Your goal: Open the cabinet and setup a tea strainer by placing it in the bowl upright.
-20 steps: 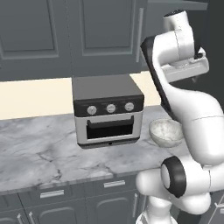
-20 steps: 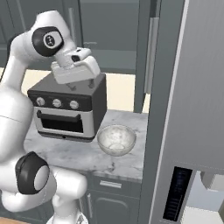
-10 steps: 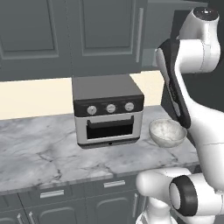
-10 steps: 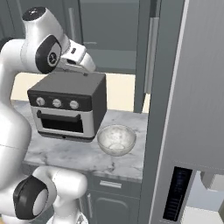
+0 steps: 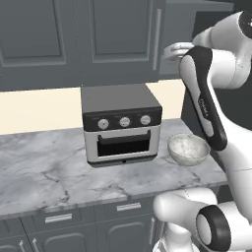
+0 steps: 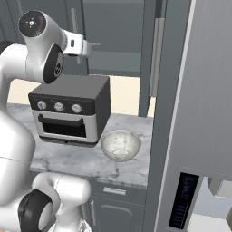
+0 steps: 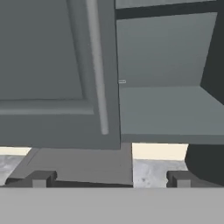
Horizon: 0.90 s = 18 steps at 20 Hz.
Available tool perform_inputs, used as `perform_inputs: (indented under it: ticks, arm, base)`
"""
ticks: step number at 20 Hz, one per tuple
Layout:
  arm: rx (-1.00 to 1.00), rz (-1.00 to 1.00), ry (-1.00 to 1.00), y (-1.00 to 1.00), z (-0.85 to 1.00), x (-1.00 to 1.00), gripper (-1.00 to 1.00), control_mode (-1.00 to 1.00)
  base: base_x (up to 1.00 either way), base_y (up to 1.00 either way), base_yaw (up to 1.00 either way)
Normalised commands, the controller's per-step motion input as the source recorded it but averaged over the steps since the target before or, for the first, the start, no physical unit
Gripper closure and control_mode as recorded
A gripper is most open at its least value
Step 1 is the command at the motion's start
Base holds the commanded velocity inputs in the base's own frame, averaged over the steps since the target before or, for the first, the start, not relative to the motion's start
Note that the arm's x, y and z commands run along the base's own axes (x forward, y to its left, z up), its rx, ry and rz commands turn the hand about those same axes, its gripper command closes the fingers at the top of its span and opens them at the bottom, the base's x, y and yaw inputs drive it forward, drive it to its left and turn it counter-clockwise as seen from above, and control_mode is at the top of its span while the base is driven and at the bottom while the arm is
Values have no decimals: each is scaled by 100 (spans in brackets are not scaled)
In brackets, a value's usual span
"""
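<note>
The cabinet [image 7: 166, 57] stands open, its grey shelf [image 7: 170, 111] bare apart from a tiny silver thing [image 7: 122, 81] at the back, too small to identify. Its door [image 6: 150, 68] is swung out, silver bar handle [image 6: 157, 56] facing the room. My gripper [image 7: 110, 179] is open and empty, level with the shelf's front edge, beside the neighbouring shut door's handle [image 7: 97, 65]. From the base the gripper [image 5: 170, 49] [image 6: 88, 45] reaches toward the opening above the toaster oven. The marbled bowl [image 5: 188, 149] [image 6: 120, 145] sits upright on the counter, right of the oven.
A dark toaster oven [image 5: 121, 123] [image 6: 70, 113] stands on the marble counter [image 5: 44, 167], under my hand. A tall grey fridge panel [image 6: 199, 113] rises close on the right. Low cabinets [image 5: 59, 231] run below the counter.
My arm has drawn back and tilted the hand up to point forward, carrying the open gripper from above the toaster oven up to the cabinet opening. The door, bowl and oven have stayed put.
</note>
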Motion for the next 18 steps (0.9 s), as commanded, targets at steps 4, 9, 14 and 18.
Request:
perform_inputs:
  ticks: [4,9,14,18]
  arm:
    - [-15,0,12,34,0,27,-100,-100]
    - [-3,-11,2,4,0,17,-100,-100]
    - [0,-13,-9,18,0,50,-100,-100]
    - [0,-11,-1,3,0,42,-100,-100]
  base:
    - [0,0,0]
    - [0,0,0]
    - [0,0,0]
    - [0,0,0]
